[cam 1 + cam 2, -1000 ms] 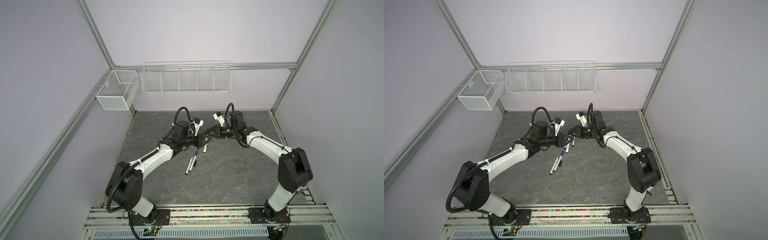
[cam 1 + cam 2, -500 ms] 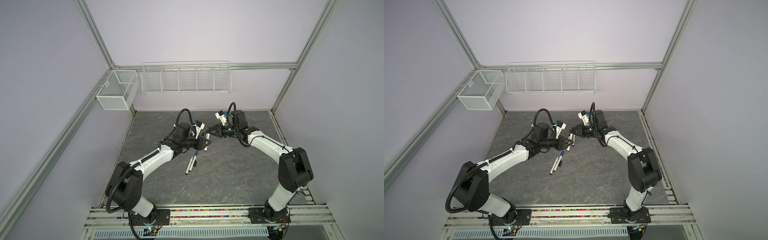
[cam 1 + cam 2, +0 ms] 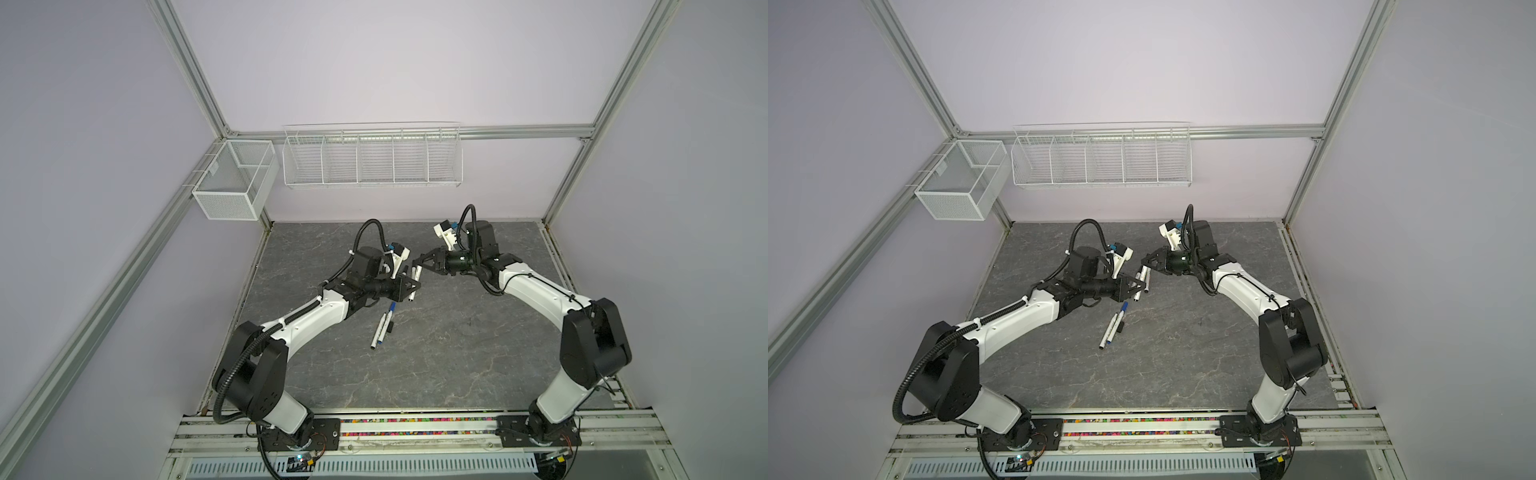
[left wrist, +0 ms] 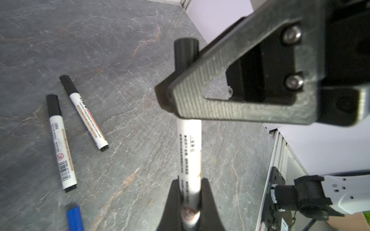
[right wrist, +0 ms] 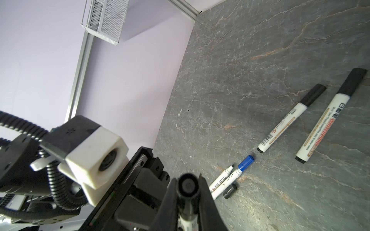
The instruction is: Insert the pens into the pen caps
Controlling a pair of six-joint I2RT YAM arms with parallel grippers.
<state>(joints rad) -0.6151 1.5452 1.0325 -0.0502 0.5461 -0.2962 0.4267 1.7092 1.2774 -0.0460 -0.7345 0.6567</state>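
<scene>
The left gripper point(image 4: 190, 187) is pinching the printed barrel of a slim white plastic marker pen point(image 4: 189, 150), with its two black fingers pressing in from either side. The right gripper point(image 5: 188, 185) is closing on the same pen farther along, at its stubby black cylindrical cap point(image 4: 186, 52). The pen is bridging the two grippers above the grey marbled tabletop point(image 4: 120, 60). One right finger is hiding the joint between cap and barrel.

Below the grippers, two white pens with black caps point(image 5: 290, 118) are lying capped on the tabletop, near each other but apart. Just on the base side of the left gripper point(image 3: 409, 286), a white pen with a blue cap point(image 5: 233, 175) and an uncapped white pen with a black tip point(image 5: 221, 180) are lying side by side. A loose black cap point(image 5: 230, 191) is sitting just beside them.
</scene>
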